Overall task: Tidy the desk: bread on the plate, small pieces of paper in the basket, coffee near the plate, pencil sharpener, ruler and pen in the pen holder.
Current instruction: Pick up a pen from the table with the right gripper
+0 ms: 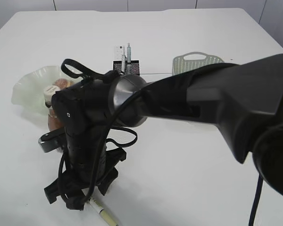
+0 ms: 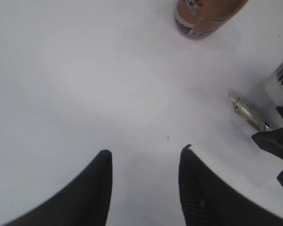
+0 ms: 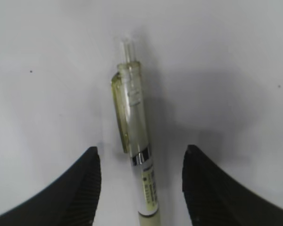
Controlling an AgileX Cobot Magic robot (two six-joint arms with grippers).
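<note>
The pen (image 3: 137,155) lay flat on the desk (image 3: 236,70) between the spread, non-contacting fingers (image 3: 75,188) of the right gripper (image 3: 140,186), long axis parallel to them, clicker end pointing away from the wrist, while the left gripper (image 2: 144,181) stood open and empty.

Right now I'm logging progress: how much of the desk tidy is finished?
Looks nearly done: bread in the plate, coffee beside it, items standing in the pen holder. In hand: right gripper open astride the pen lying on the desk. Left: pen into holder. Paper scraps: none visible.
</note>
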